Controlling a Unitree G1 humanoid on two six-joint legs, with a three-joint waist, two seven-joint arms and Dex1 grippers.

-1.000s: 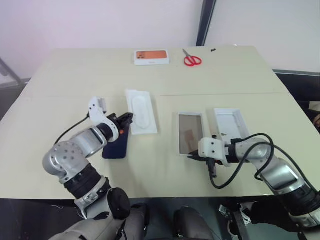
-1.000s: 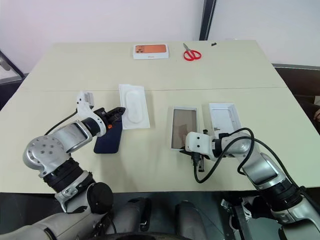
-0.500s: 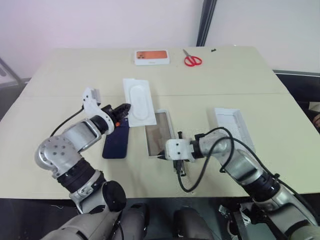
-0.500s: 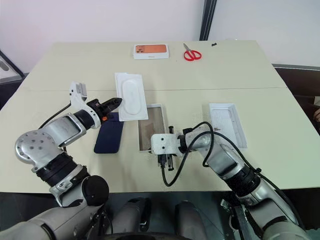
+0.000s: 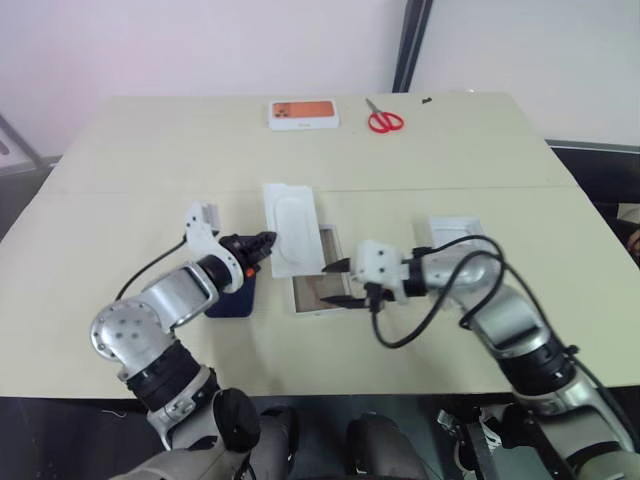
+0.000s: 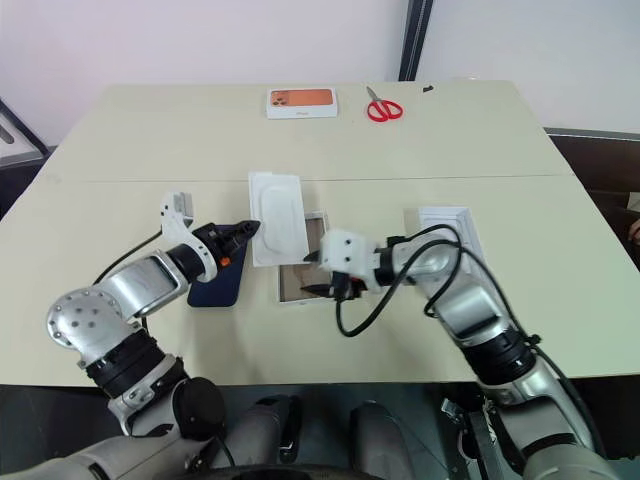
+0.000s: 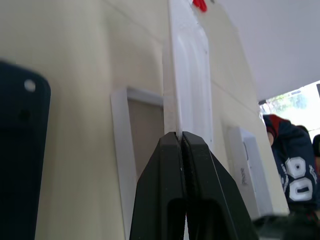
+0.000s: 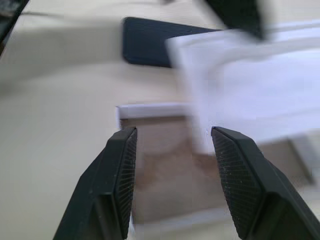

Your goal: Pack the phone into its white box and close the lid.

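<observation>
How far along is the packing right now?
Early stage. Done: the white box sits open mid-table. In hand: the left gripper is shut on the white insert; the right gripper hangs open over the box. Left: the phone is on the table, and the lid lies apart.

Insert (image 5: 293, 228) overhangs white box (image 5: 318, 288), prob. blocking entry.

white box (image 5: 318, 283) dragged left, right jaws released

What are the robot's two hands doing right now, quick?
Left gripper: shut on the edge of the flat white insert, holding it up.
Right gripper: open, holding nothing, above the white box.
</observation>
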